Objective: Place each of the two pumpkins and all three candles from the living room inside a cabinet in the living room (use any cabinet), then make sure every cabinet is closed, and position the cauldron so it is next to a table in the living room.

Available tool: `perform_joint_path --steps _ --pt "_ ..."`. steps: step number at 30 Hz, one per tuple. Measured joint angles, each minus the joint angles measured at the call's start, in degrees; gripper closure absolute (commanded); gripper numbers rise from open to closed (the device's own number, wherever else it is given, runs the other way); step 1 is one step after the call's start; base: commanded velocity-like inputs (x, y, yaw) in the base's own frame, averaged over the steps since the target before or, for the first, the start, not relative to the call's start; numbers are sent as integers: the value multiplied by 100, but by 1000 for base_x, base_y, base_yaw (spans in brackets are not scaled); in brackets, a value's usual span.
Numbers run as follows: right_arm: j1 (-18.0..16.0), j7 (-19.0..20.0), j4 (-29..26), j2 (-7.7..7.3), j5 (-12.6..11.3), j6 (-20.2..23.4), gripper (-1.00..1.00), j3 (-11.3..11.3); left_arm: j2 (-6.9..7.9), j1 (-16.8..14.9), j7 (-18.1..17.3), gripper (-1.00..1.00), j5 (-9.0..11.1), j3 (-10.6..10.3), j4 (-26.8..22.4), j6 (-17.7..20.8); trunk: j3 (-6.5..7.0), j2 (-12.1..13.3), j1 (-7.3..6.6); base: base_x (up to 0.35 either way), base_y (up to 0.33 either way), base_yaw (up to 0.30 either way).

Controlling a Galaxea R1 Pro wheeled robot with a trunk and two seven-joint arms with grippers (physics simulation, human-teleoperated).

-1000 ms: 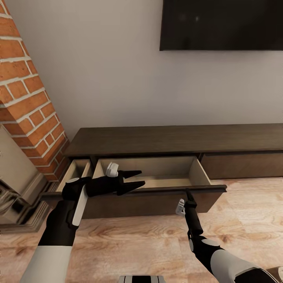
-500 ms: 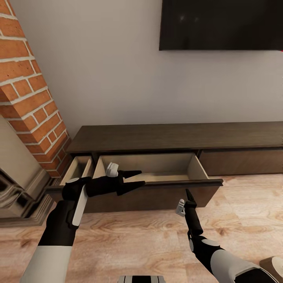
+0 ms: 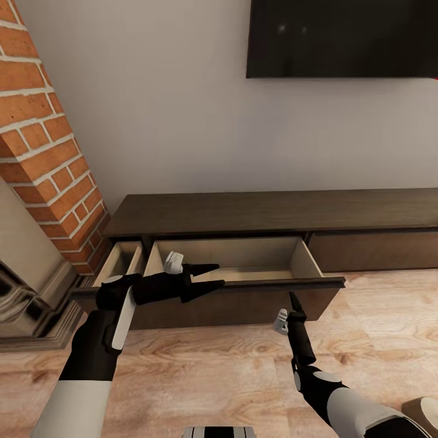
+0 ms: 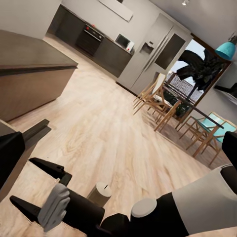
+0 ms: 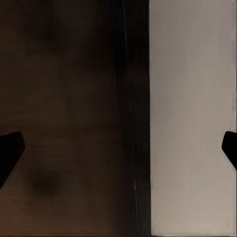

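Cabinet (image 3: pixel 267 214) against the wall under the TV (image 3: pixel 344 38), brick fireplace (image 3: pixel 36 152) at its left end; wide drawer (image 3: pixel 243 286) pulled out, pale interior shows nothing inside. Left gripper (image 3: pixel 210 275) over the drawer's front left corner, jaws parted, holding nothing. Right gripper (image 3: pixel 293 302) just at the drawer front (image 5: pixel 64 118), fingertips wide apart, nothing between
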Motion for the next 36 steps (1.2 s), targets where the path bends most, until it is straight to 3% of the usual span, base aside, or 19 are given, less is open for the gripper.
perform_joint_path --steps 2,8,13,14,17,22,28,32,36 --pt "1 -248 -3 -24 -4 10 -100 -5 -8 0 20 -100 0 -6 0 0 0 0 0 0 0 0" --pt "1 -331 -152 -88 -13 -89 -100 -8 -20 0 28 -100 0 -16 0 0 0 0 0 0 0 0" --pt "2 -302 -248 -404 -18 -436 -100 -15 -31 0 32 -100 -1 -17 5 0 0 0 0 0 0 0" --pt "1 -295 -269 -556 -25 -562 -100 -42 -39 2 36 -100 -4 -21 10 -1 0 0 0 0 0 0" --pt "1 -258 -378 -810 -31 -700 -100 -80 -48 7 37 -100 -8 -30 15 0 0 0 0 0 0 0" --pt "1 -4 -626 -1071 -58 -886 -100 -673 -51 9 38 -100 -9 -34 14 -3 0 0 0 0 0 0" --pt "1 924 -1119 -1330 -77 -1106 -100 -1317 -51 9 41 -100 -9 -35 11 -16 0 0 0 0 0 0" --pt "1 1370 -1290 -1361 -78 -1124 -100 -1695 -46 9 43 -100 -9 -32 10 -17 0 0 0 0 0 0" --pt "2 2276 -1692 -1360 -88 -1129 -100 -2299 -44 9 39 -100 -5 -21 16 -19 0 0 0 0 0 0"
